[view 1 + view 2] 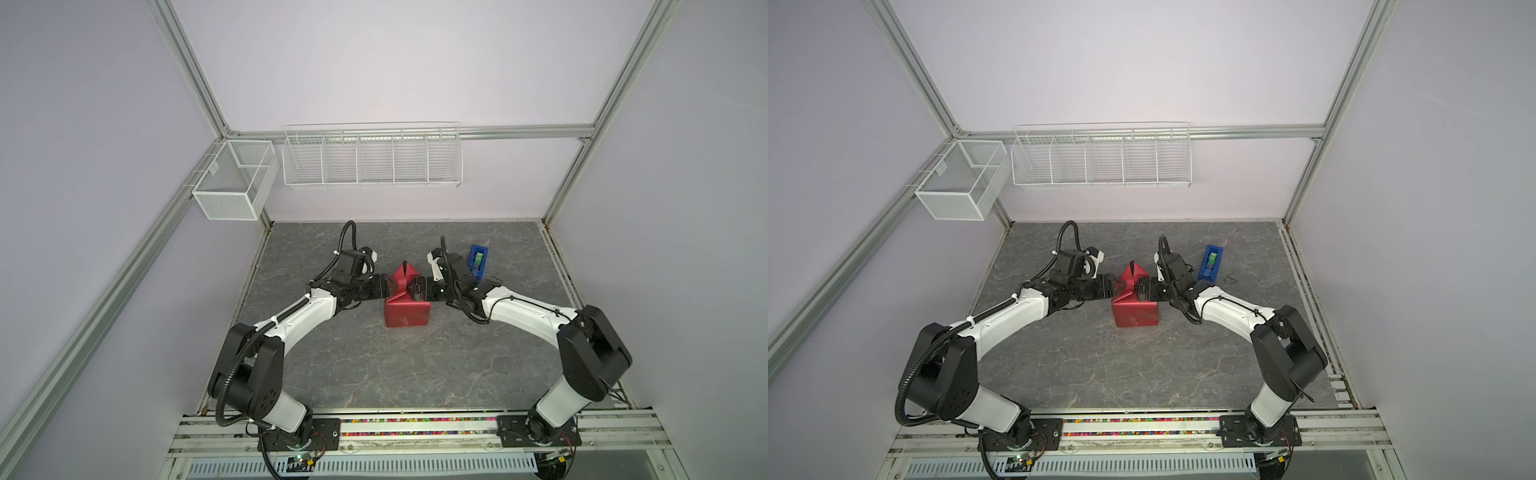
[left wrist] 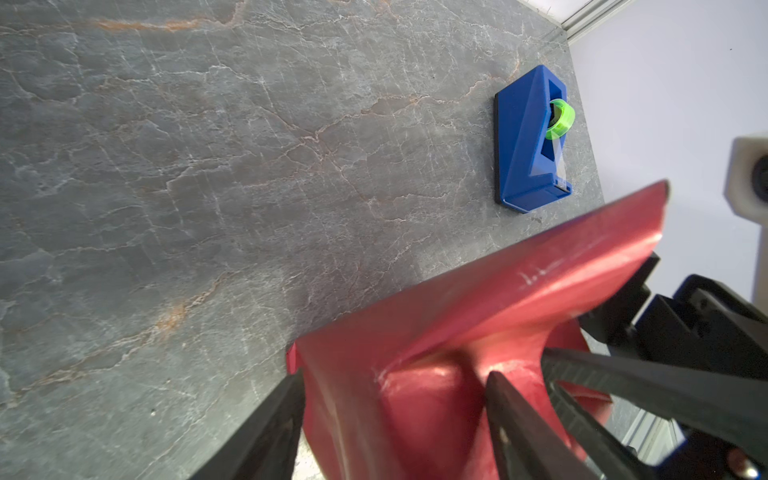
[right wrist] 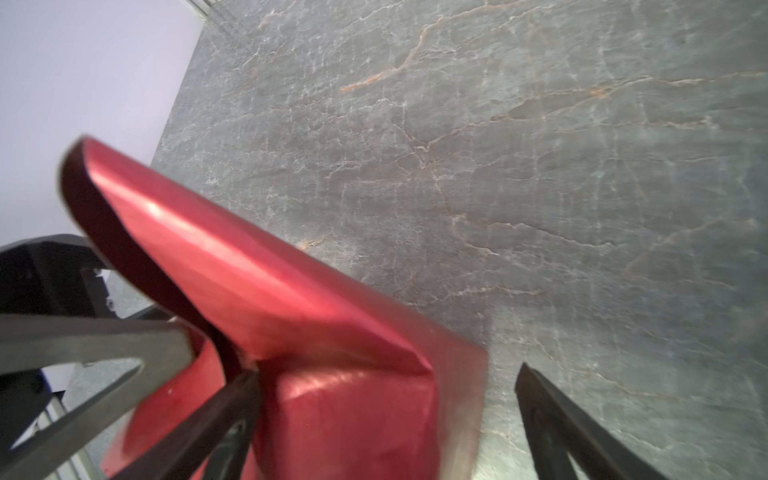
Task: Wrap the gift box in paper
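The red paper (image 1: pixel 407 316) (image 1: pixel 1136 312) is folded round a cube shape in the middle of the table. The gift box is hidden under it. At the far end a loose flap (image 1: pixel 405 271) stands up, pinched into a ridge. My left gripper (image 1: pixel 390 286) (image 2: pixel 397 376) comes in from the left. Its jaws stand apart astride the paper-covered far end (image 2: pixel 428 399). Opposite it, my right gripper (image 1: pixel 416 291) (image 3: pixel 388 370) is open, with one finger (image 3: pixel 232 399) against the paper and its other finger (image 3: pixel 552 411) clear over bare table.
A blue tape dispenser (image 1: pixel 478 259) (image 1: pixel 1211 262) (image 2: pixel 532 141) with a green roll stands behind my right arm, near the back right. A white mesh basket (image 1: pixel 232 183) and a wire rack (image 1: pixel 372 156) hang on the walls above the grey stone table (image 1: pixel 374 374).
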Tool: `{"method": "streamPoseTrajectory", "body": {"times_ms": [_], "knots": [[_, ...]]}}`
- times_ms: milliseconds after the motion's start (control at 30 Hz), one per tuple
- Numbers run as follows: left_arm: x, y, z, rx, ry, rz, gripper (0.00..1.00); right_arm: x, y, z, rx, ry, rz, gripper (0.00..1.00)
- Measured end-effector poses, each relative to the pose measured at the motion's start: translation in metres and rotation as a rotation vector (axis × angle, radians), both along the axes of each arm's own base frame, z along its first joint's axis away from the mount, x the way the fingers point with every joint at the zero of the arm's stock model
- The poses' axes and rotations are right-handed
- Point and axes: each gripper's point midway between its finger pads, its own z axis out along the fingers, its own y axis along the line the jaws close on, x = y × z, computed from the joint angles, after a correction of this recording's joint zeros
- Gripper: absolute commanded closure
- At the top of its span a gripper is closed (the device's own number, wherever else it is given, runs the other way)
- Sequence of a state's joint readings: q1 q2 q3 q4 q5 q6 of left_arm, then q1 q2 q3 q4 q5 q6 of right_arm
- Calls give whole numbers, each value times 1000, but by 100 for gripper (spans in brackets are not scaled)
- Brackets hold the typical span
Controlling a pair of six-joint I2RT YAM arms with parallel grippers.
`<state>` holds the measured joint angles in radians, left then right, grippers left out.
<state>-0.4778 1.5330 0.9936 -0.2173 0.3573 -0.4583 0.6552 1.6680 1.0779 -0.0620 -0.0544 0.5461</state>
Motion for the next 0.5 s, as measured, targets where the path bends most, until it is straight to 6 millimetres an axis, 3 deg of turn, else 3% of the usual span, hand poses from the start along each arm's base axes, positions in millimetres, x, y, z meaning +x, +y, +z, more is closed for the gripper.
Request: {"method": "streamPoseTrajectory", "body": {"times_ms": [500], "knots": [[-5,-11,-13,-13,39,-45,32,-3,2,0,11,19,23,4]]}}
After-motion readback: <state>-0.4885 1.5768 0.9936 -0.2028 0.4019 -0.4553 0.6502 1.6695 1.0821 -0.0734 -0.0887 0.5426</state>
